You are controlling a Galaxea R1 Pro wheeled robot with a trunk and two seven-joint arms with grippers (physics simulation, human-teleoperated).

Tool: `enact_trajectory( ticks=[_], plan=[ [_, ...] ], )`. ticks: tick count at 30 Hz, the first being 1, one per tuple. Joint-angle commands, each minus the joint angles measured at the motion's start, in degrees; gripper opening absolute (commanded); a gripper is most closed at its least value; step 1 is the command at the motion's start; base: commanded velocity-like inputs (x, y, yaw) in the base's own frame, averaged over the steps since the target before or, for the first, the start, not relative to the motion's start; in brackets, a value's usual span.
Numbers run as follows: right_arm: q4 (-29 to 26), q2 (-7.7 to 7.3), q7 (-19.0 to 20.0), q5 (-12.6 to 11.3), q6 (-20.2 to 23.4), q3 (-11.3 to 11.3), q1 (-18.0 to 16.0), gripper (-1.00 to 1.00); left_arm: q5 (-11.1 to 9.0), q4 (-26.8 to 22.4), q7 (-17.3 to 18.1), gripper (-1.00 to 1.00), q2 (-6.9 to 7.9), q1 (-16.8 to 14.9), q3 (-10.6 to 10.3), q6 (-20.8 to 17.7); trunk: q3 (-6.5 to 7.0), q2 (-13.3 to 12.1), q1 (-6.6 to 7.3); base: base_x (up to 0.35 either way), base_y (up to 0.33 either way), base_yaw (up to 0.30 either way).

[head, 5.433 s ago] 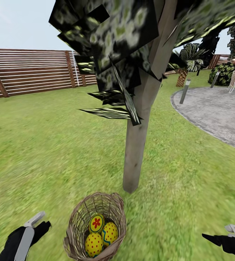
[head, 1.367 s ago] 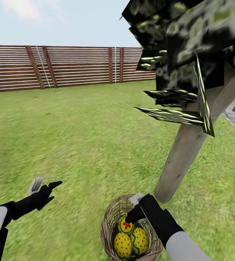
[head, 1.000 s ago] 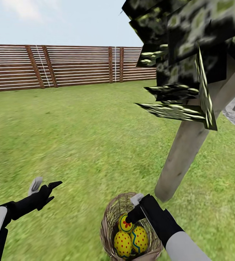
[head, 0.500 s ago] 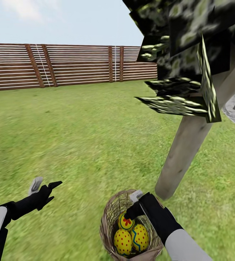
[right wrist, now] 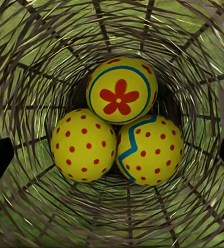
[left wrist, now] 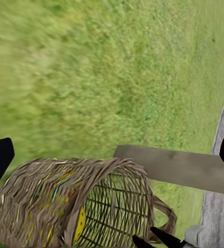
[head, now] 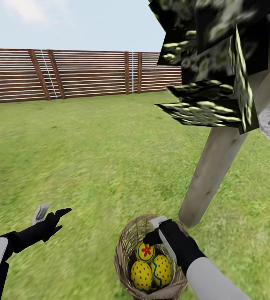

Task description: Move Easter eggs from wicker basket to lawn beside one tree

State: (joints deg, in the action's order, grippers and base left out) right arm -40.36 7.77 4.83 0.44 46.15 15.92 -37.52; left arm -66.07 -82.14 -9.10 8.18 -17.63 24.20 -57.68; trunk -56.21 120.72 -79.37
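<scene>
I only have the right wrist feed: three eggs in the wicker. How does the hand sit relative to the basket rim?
Observer: In the head view the right hand is at the far rim of the wicker basket, above the flower egg, not on it.
Operator: Fingers apart?
Observer: Yes, and nothing is between them. The wrist view has the tips at both edges, clear of the dotted egg and the zigzag egg.
Operator: Where's the tree?
Observer: Its trunk meets the lawn just beyond the basket, to its right.
Operator: Left arm?
Observer: The left hand is open, off to the basket's left, over grass.
</scene>
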Motion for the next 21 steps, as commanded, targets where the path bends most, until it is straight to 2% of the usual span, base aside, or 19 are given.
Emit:
enact_trajectory(
  ticks=[1,6,9,14,21],
  plan=[
    [0.5,0.07,0.0,0.0,0.3,0.1,-0.1,1.00,-0.6,0.0,-0.6,1.00,-0.01,0.0,0.1,-0.2,-0.23,0.4,-0.22,0.000,0.000,0.000],
    [7.7,0.78,-0.2,0.0,0.1,0.1,-2.9,1.00,-0.6,0.0,-0.6,1.00,-0.01,0.0,0.1,-0.2,-1.13,2.4,-1.32,0.000,0.000,0.000],
    [10.8,1.04,-0.3,-0.1,-1.4,0.1,-3.9,1.00,-0.6,0.0,-0.6,1.00,-0.01,0.0,0.1,-0.2,-1.67,3.6,-1.97,0.000,0.000,0.000],
    [12.9,1.33,-0.3,0.0,-2.4,0.1,-4.1,1.00,-0.6,0.6,-0.6,1.00,-0.01,0.0,0.1,-0.2,-2.57,5.7,-3.07,0.000,0.000,0.000],
    [13.0,1.38,-0.2,0.2,-2.8,0.1,-4.2,1.00,-0.6,1.1,-0.6,1.00,-0.01,0.0,0.1,-0.2,-3.82,8.5,-4.61,0.000,0.000,0.000]
  ],
)
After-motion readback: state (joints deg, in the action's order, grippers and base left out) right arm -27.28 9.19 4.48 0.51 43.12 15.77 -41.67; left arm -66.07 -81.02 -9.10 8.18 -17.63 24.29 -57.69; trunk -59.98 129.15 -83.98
